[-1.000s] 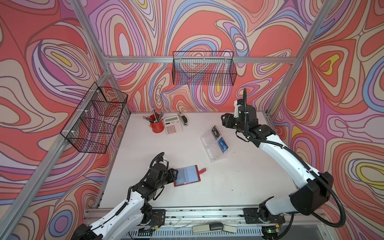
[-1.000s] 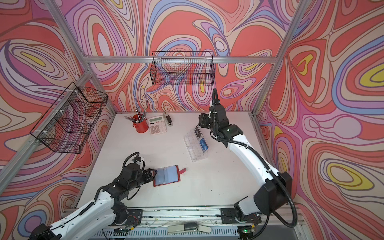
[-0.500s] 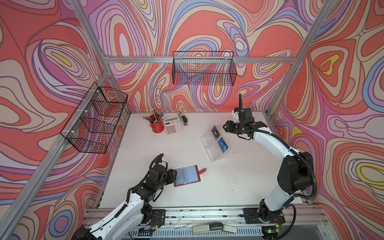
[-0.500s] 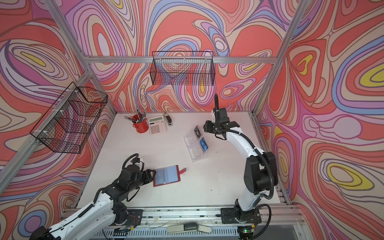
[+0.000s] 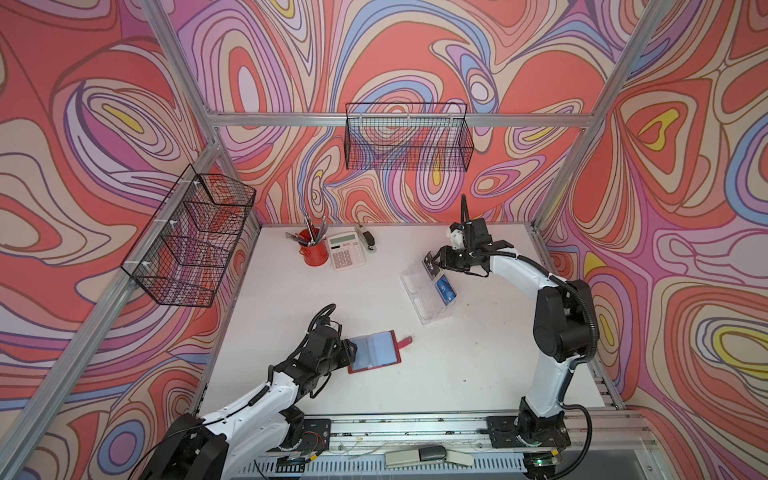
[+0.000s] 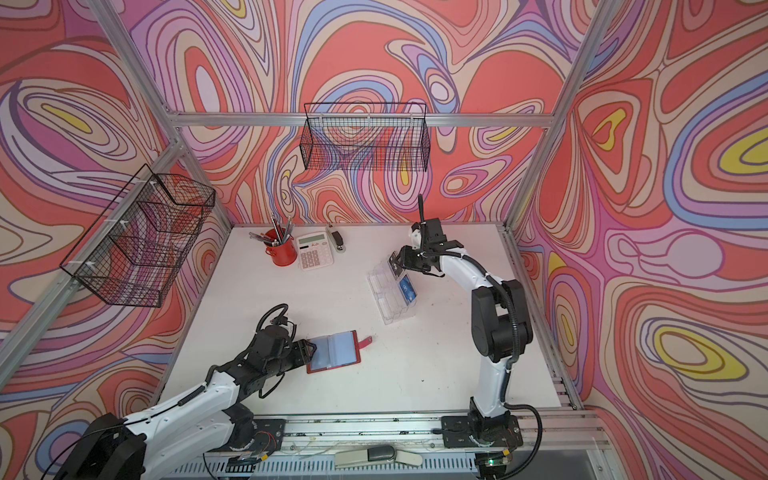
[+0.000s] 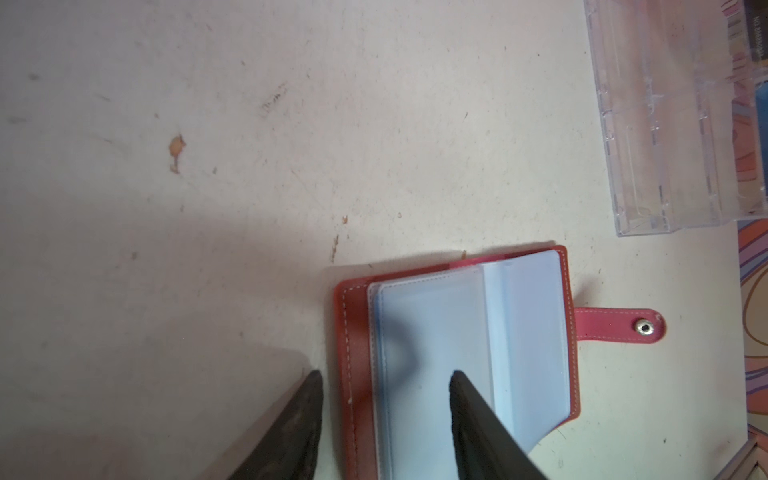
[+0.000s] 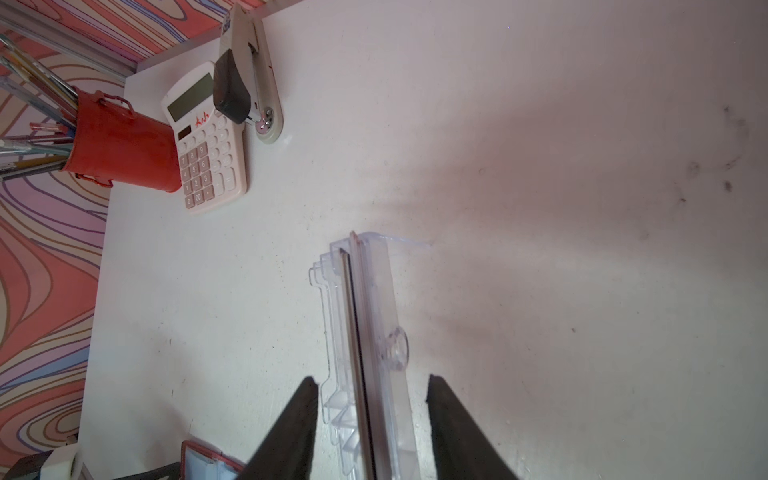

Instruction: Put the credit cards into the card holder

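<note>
Looking over the table [image 5: 478,365] from my desk, I count two cards: one black card [image 5: 429,268] and one blue card [image 5: 445,289]. Both stand in the single clear stand [image 5: 426,309], right of centre and toward the back. The black one is at the stand's far end and the blue one just nearer me.

My right gripper [image 8: 371,379] straddles the slot with the black card. Its fingers are spread with a gap on either side, so it grips nothing.

One card holder [image 5: 376,351] lies open and flat near the front, left of centre. Its grey sleeves face up and its one snap strap points toward the stand, well apart from it. My left gripper [image 7: 385,374] sits at the holder's left end with its fingers parted. One finger is over the bare table beside the red cover, the other over the sleeves, and nothing is pinched. Whether the tips press down I cannot tell.

Along the back edge stand one red cup [image 5: 313,253] of pens, one calculator [image 5: 347,251] and one stapler [image 5: 366,240]. Two wire baskets hang on the walls.
</note>
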